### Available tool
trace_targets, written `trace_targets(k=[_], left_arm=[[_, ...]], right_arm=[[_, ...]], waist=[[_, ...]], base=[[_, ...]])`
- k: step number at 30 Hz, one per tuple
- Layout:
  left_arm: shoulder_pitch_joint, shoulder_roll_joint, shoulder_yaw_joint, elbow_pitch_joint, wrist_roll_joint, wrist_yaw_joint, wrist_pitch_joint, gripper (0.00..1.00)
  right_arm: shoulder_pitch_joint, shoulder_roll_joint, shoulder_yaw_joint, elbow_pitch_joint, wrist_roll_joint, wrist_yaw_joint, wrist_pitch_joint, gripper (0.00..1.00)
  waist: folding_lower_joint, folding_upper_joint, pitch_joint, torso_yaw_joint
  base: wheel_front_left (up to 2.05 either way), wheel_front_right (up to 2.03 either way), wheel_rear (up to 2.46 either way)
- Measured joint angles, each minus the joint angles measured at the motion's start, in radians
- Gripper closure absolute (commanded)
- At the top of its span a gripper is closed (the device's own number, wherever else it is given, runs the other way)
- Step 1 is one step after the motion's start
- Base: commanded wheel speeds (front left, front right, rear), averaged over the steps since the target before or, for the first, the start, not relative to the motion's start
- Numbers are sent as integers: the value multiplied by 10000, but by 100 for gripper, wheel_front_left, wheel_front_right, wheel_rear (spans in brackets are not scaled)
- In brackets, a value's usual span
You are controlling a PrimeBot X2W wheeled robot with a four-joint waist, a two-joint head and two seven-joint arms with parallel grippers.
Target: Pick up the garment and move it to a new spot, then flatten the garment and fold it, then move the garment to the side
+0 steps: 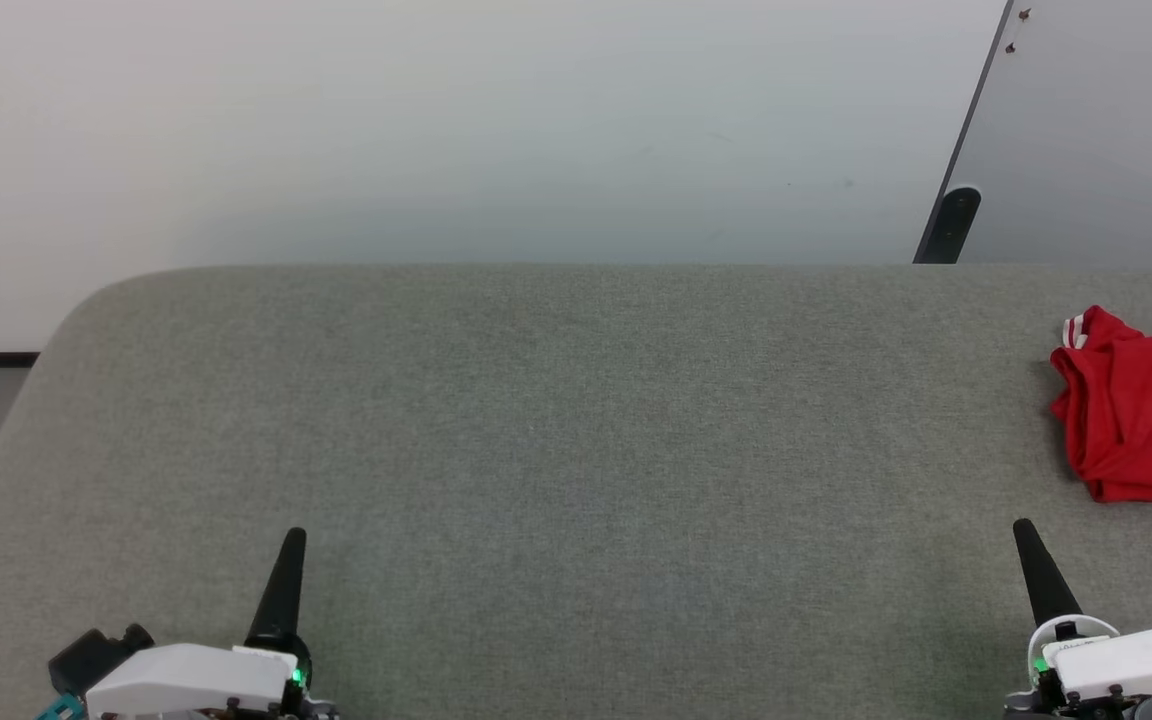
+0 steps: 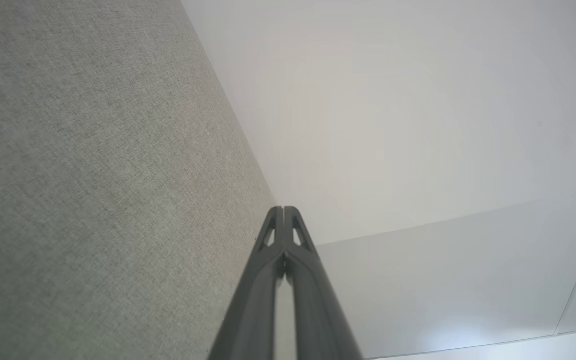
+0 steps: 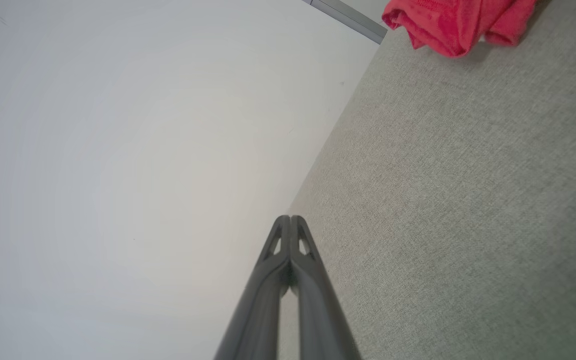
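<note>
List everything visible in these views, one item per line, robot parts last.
padded surface: one, grey-green fabric, across the foreground
garment: one, red with red-white striped trim, bunched at the padded surface's far right
wall: one, white, behind the surface
panel: one, grey, upper right, with a dark rounded piece at its base
left gripper: one, dark fingers, shut and empty, lower left
right gripper: one, dark fingers, shut and empty, lower right, apart from the garment

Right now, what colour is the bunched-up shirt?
The shirt is red, with red-and-white striped trim at one corner; clearest in the head view.
</note>
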Motion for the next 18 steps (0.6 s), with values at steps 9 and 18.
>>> trace_targets(k=[9,18], left_arm=[[-60,-84,81,-42,-696,-2,205,100],[-125,-148,157,-92,-1346,0,395,100]], right_arm=[[-79,58,-79,-73,790,0,205,100],[-125,121,-136,-136,1595,0,389,100]], waist=[[0,0,33,-30],[0,0,67,-61]], base=[[0,0,0],[0,0,0]])
